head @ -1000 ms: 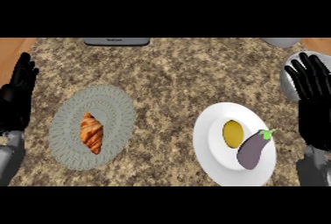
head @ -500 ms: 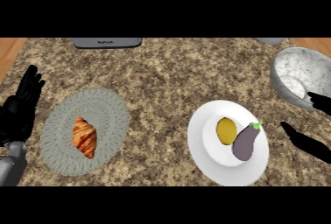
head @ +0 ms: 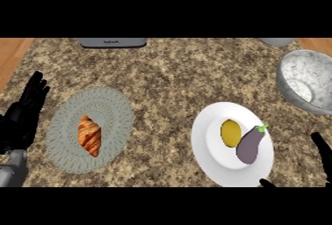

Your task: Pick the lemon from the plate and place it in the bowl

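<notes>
As my head view has tipped further toward the right side of the table, the bowl now shows almost whole, up ahead of my right hand, where earlier only part of its rim was in view. The lemon sits untouched on the white plate, just left of my right hand, with the eggplant touching it on the hand's side. My right hand has dropped lower and further out: only a fingertip or two show at the lower right edge, so I cannot tell whether it is open or closed. Judging from this, the pick has not started; I am lining up, and the eggplant lies between my hand and the lemon, so the reach probably has to come from above. My left hand rests open at the left edge, fingers up, beside the grey mat holding the croissant, much as before.
</notes>
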Robot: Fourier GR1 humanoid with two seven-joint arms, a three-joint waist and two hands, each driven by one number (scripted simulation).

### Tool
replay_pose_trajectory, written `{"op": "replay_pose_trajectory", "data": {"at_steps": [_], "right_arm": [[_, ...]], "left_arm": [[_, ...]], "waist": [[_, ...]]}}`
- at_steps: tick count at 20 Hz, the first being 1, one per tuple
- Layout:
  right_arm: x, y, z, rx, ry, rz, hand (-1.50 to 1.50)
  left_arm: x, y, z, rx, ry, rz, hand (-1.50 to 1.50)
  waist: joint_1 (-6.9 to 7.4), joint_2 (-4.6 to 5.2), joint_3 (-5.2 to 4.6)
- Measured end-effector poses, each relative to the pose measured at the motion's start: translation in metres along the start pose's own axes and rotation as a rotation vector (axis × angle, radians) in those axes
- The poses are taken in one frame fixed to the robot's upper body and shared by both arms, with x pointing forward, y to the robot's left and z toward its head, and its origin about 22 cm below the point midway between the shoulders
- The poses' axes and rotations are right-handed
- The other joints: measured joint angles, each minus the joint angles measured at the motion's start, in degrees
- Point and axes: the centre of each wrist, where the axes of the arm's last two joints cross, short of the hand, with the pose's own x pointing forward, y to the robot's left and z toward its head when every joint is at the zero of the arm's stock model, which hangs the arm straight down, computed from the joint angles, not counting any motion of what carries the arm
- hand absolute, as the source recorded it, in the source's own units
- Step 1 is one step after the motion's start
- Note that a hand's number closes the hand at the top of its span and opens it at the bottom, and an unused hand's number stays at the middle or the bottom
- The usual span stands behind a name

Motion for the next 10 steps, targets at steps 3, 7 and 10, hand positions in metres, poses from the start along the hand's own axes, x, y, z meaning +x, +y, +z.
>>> {"op": "replay_pose_trajectory", "data": {"at_steps": [3,7,10], "right_arm": [[0.023,-0.014,0.005,-0.013,0.025,0.027,-1.50],[0.053,-0.026,-0.007,0.000,0.037,0.068,-1.50],[0.070,-0.034,-0.025,0.044,0.057,0.123,-1.50]], "left_arm": [[0.003,-0.002,-0.004,-0.010,-0.001,0.007,0.00],[0.007,-0.013,-0.004,-0.023,-0.010,0.003,0.00],[0.005,-0.015,-0.007,-0.028,-0.013,0.001,0.00]], "waist": [[0.42,0.13,0.07],[1.02,0.24,0.12],[1.48,0.36,0.10]]}}
